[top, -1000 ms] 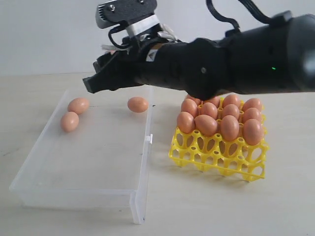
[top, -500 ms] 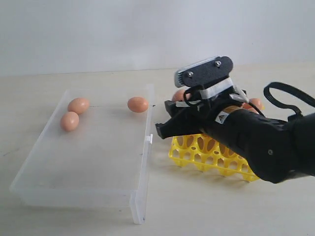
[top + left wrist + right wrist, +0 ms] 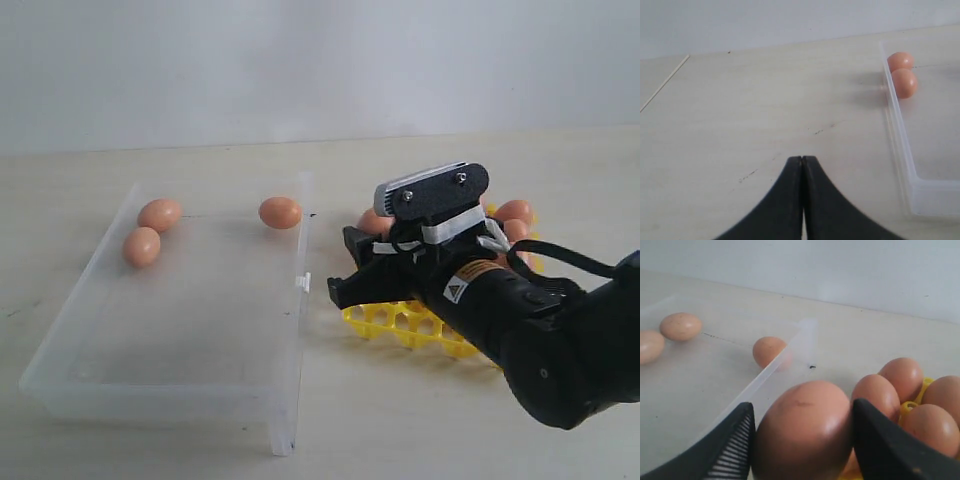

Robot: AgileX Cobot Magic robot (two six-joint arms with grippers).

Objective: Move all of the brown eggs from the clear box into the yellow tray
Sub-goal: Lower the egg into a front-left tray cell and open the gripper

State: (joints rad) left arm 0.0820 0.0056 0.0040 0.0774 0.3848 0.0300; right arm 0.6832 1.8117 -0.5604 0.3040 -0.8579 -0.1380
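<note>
Fingers of the right gripper (image 3: 802, 440) are clamped on one held egg (image 3: 802, 422), with one black finger on each side of it. This is the nearest thing. It hangs low over the corner of the yellow tray (image 3: 392, 322) that is closest to the clear box (image 3: 190, 320).

The cups along the near edge of the tray look empty, so the job right now seems to be to set this egg into one of them. To do it well, the gripper should line the egg up right over one empty cup. Then it should go down slowly and straight. It should let go only when the egg sits in the cup, and open just a little at a time so the egg does not roll. It must not bump the other eggs (image 3: 515, 212) that fill the cups at the back of the tray, because they sit very close.

Just beside the tray, on the table (image 3: 420, 430), lies the clear box. Three brown eggs wait at its far end. One (image 3: 280, 212) is near the wall next to the tray. Two (image 3: 160, 214) (image 3: 141, 246) touch each other at the wall away from the tray.

Past that wall, farthest from the tray, is the left gripper (image 3: 802, 170). Its fingers are pressed together with nothing in them.
</note>
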